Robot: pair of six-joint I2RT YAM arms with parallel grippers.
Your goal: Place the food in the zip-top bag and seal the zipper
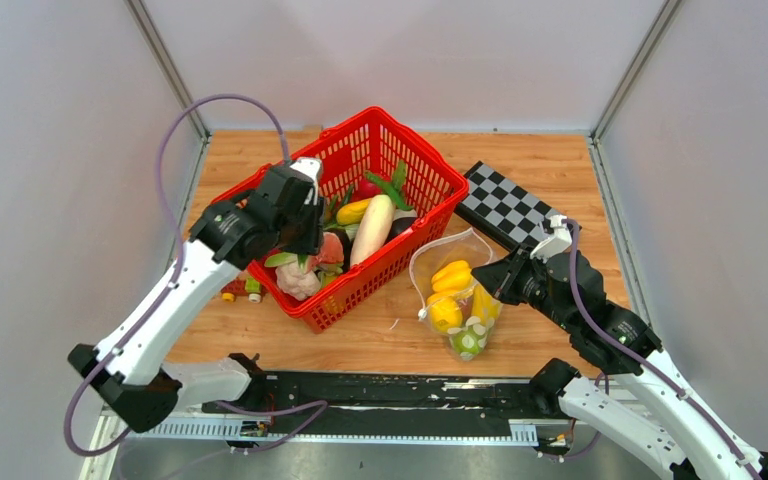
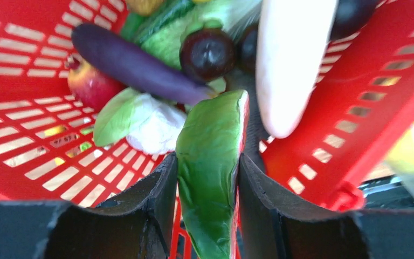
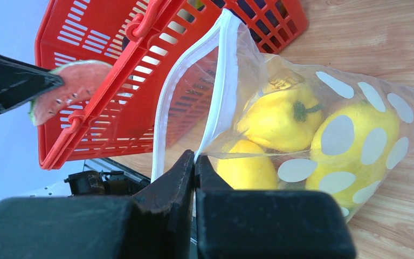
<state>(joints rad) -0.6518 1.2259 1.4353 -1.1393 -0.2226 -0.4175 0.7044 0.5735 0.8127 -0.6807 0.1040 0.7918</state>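
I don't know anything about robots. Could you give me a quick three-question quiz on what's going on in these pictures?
1. Short answer: what does the left hand grip over the red basket?
2. True or false: the right hand is pinching the zip-top bag at its mouth edge.
3. Pick one: the food already inside the bag is mostly A) red, B) yellow, C) purple.

Key
1. A watermelon slice, green rind facing the left wrist camera.
2. True.
3. B.
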